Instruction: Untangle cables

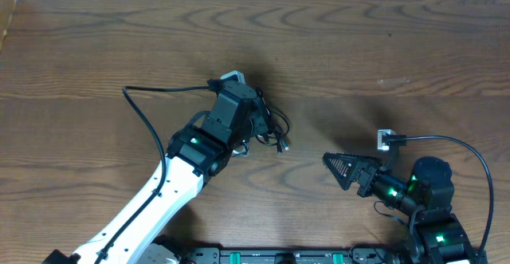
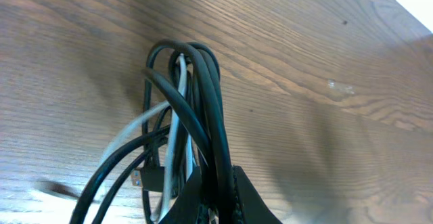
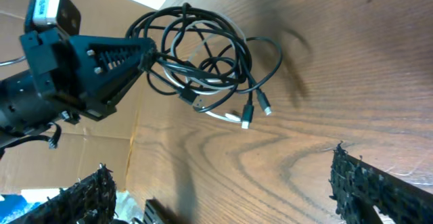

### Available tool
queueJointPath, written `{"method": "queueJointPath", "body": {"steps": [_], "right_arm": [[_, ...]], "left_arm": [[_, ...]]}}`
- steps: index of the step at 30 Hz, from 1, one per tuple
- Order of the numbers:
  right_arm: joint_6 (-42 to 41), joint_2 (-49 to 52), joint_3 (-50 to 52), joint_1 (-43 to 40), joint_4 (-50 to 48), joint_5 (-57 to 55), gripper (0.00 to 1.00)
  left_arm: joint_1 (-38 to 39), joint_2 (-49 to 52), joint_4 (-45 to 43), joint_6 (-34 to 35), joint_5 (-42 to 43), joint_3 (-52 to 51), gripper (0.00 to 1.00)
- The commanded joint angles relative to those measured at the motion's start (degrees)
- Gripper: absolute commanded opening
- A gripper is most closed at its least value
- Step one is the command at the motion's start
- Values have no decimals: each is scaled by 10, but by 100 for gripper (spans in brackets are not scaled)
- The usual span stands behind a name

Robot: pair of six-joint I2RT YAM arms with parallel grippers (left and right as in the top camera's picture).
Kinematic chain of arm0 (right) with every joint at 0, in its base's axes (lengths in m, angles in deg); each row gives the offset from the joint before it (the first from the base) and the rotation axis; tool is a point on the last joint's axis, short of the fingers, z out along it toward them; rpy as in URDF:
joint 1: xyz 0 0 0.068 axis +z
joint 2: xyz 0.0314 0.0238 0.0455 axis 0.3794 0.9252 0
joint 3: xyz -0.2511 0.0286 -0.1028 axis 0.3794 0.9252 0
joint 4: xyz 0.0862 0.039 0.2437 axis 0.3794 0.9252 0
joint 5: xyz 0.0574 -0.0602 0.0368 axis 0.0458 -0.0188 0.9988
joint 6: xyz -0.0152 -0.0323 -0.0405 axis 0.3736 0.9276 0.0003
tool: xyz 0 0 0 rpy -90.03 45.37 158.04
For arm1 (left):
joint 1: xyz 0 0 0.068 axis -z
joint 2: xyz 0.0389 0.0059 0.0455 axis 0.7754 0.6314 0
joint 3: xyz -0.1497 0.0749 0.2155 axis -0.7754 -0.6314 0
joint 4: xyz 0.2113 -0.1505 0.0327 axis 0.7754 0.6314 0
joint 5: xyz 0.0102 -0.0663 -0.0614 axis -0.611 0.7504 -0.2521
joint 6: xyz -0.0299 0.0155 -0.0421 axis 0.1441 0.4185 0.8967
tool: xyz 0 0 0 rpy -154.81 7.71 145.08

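The cables [image 1: 272, 130] are a tangled bundle of thin black and white cords left of the table's middle. Their small plug ends [image 3: 247, 119] dangle loose above the wood. My left gripper [image 1: 256, 120] is shut on several strands of the cables [image 2: 196, 109], which loop up out of its black fingers [image 2: 243, 200]. The right wrist view shows the whole tangle [image 3: 203, 58] hanging from the left gripper [image 3: 150, 53]. My right gripper [image 1: 341, 168] stands open to the right of the bundle, apart from it. Only bare wood lies between its fingers [image 3: 362, 183].
The wooden table [image 1: 358, 49] extends far behind both arms. A thick black arm cable [image 1: 147, 116] arcs left of the left arm, another [image 1: 470, 152] curves round the right arm. The table's left edge [image 1: 9, 17] and front rail [image 1: 279, 256] bound the space.
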Motion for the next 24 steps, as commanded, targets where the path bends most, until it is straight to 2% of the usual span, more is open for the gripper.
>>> {"method": "queueJointPath", "body": {"steps": [1, 7, 10, 16, 17, 19, 22, 24], "right_arm": [[-1, -3, -8, -1, 5, -42, 99], [-4, -3, -8, -1, 38, -94, 96], [-51, -3, -8, -1, 58, -96, 94], [-59, -3, -8, -1, 61, -112, 83], [-59, -3, -8, -1, 61, -128, 76], [-59, -3, -8, -1, 61, -135, 70], [-48, -3, -8, -1, 61, -135, 63], [-44, -3, -8, -1, 61, -135, 63]], "left_arm": [[-1, 1, -21, -18, 59, 3, 7], [-1, 1, -84, -30, 149, 3, 8], [-1, 1, -113, -35, 200, 3, 8], [-1, 1, -114, -155, 288, 3, 8], [-1, 1, -114, -215, 327, 3, 8], [-1, 1, -114, -250, 350, 3, 8], [-1, 1, -114, -273, 373, 3, 8], [-1, 1, -114, -272, 385, 3, 8]]}}
